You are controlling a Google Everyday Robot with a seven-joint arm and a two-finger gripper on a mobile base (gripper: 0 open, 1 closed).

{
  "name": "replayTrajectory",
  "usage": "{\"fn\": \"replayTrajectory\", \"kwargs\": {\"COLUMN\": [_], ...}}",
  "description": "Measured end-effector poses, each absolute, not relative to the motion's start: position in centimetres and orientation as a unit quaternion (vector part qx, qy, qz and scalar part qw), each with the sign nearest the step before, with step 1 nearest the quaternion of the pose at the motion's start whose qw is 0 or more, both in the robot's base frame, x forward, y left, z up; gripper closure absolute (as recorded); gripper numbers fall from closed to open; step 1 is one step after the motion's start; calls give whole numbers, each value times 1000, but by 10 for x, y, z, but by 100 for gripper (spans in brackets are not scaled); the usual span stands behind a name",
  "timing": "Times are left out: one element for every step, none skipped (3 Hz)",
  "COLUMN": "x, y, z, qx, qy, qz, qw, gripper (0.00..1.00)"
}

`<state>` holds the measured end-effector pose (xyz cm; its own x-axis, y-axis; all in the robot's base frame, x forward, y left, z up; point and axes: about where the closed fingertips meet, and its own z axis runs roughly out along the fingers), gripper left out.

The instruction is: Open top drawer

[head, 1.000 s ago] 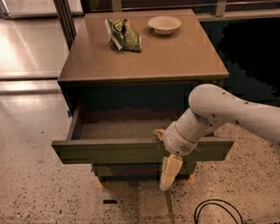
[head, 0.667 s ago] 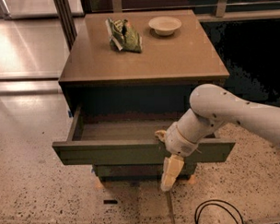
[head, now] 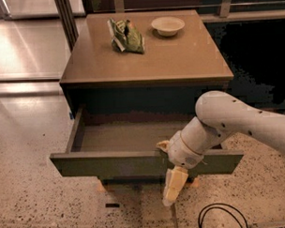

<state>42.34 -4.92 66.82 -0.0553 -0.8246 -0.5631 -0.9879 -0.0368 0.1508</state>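
Drawer [head: 111,165] juts out from under the counter's [head: 178,63] front edge, far enough that its shallow grey-brown inside shows; by that, the opening looks nearly or wholly done. Tool [head: 173,183] sits at the drawer front, right of centre, with a pale part hanging below the lower edge, likely placed to draw the panel outward. The tool is open. Arm [head: 236,122] reaches in from the right. Bag [head: 126,35] and bowl [head: 167,26] lie near the counter's back edge, out of the drawer's path. Cable [head: 221,216] loops on the floor off the front right corner, apart from the tool.
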Motion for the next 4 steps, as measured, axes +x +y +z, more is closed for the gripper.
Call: {"fn": "replayTrajectory", "kwargs": {"x": [420, 419, 396, 396], "y": [-43, -42, -29, -29], "z": [661, 663, 665, 665], "qx": [-679, -680, -693, -693], "qy": [669, 668, 657, 657], "qz": [271, 272, 282, 282], "qw": [134, 131, 96, 96], "gripper": [0, 0, 0, 0]}}
